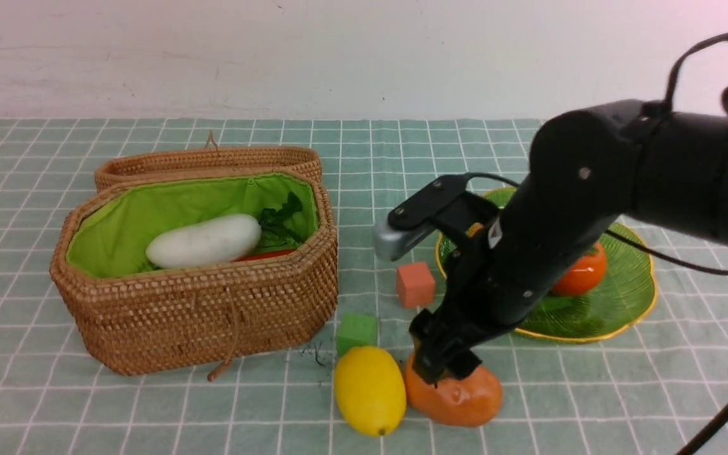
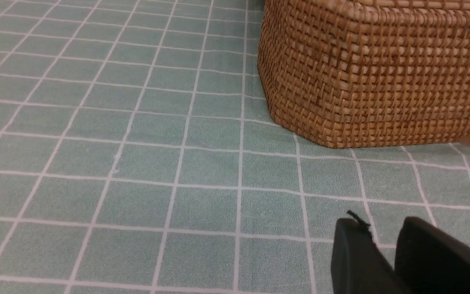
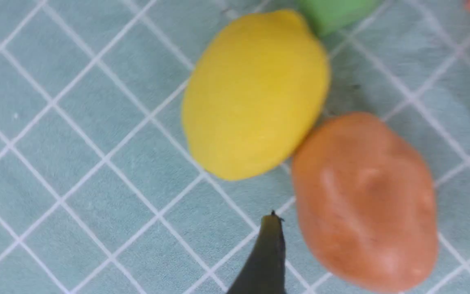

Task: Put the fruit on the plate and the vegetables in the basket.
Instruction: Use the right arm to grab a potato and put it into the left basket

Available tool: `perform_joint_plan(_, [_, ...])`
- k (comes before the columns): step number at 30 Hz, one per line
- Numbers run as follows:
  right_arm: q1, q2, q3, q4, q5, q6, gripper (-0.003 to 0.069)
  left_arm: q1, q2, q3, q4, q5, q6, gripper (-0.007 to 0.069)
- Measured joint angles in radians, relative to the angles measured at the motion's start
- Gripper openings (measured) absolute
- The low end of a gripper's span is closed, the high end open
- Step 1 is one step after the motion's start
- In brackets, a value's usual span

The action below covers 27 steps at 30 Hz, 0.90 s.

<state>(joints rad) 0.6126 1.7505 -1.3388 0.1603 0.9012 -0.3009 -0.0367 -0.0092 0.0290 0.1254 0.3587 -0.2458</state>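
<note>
The large octagonal tan wicker basket [image 1: 200, 316], lined in bright green cloth, stands open on the left of the check-clothed worktop [image 1: 35, 411], with its woven lid [image 1: 206, 161] tipped back behind it. Inside lies the big white oblong radish [image 1: 205, 241], its green leaves [image 1: 280, 222] toward the far right corner. A sliver of something red-orange shows under it (I cannot tell what). On the right, the shallow green glass plate [image 1: 623, 303] with a wavy gold rim carries the glossy orange-red persimmon [image 1: 582, 273]. My own arm hides much of the rest of that dish.

The lumpy brownish-orange potato [image 1: 465, 401] lies on the worktop, nearer me than the plate and off its left edge. It touches the yellow oval lemon [image 1: 369, 388] on its left, and its skin is dimpled and shiny. Just behind the pair sit a small green cube [image 1: 356, 332] and a small salmon cube [image 1: 415, 284].

My right arm [image 1: 591, 183] reaches steeply down from the right. My right jaws stand wide open astride the potato; one black finger [image 3: 265, 261] is on the lemon side, with cloth showing between it and the potato. My left jaws hang low over bare cloth near the basket's outer wall [image 2: 377, 69]. Their two pads [image 2: 357, 257] are nearly together with nothing between them, but I cannot tell whether they are fully closed.
</note>
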Motion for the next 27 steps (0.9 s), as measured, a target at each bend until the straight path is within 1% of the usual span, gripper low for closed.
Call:
perform_joint_plan(3, [0.006,0.043,0.0,-0.065,-0.014,0.057,0.0654,0.0,0.0,0.0,0.0,0.0,0.0,0.0162])
perform_joint_plan(5, [0.0,0.083,0.0,-0.076,-0.016,0.072,0.0654,0.0,0.0,0.0,0.0,0.0,0.0,0.0165])
perform_joint_plan(9, [-0.005,0.165,0.0,-0.059,-0.015,0.065,0.0652,0.0,0.0,0.0,0.0,0.0,0.0,0.0165])
perform_joint_plan(11, [-0.005,0.206,-0.012,-0.054,-0.013,0.046,0.0631,0.0,0.0,0.0,0.0,0.0,0.0,0.0168])
perform_joint_plan(18, [-0.008,0.201,-0.03,-0.053,0.023,0.023,0.0629,0.0,0.0,0.0,0.0,0.0,0.0,0.0176])
perform_joint_plan(20, [-0.015,0.177,-0.059,-0.064,0.084,0.046,0.0629,0.0,0.0,0.0,0.0,0.0,0.0,0.0176])
perform_joint_plan(23, [-0.024,0.106,-0.156,-0.073,0.114,0.068,0.0629,0.0,0.0,0.0,0.0,0.0,0.0,0.018])
perform_joint_plan(24, [-0.024,0.081,-0.2,-0.066,0.116,0.068,0.0629,0.0,0.0,0.0,0.0,0.0,0.0,0.0181])
perform_joint_plan(26, [-0.024,0.041,-0.308,-0.007,0.107,0.066,0.0629,0.0,0.0,0.0,0.0,0.0,0.0,0.0184])
perform_joint_plan(27, [-0.024,0.039,-0.318,-0.007,0.105,0.064,0.0629,0.0,0.0,0.0,0.0,0.0,0.0,0.0184])
